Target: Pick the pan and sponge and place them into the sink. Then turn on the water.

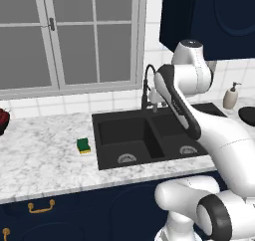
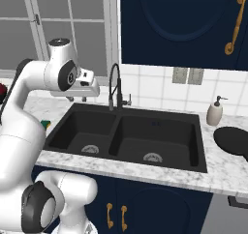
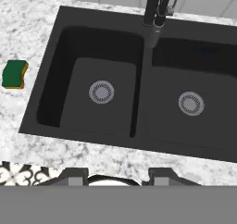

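Robot arm (image 1: 199, 110): glossy white, rounded link shells are being shown, joined by dark grey to black joint bands and capped by a dark grey disc; two small dark grey finger tips (image 3: 74, 176) are being rendered squarish.

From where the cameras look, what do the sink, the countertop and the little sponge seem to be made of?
The sink: matte black, perhaps composite stone, no glare; its drains look like brushed metal. The countertop: white stone with grey veining, likely marble or granite. The sponge: green scouring layer over soft-looking yellow foam.
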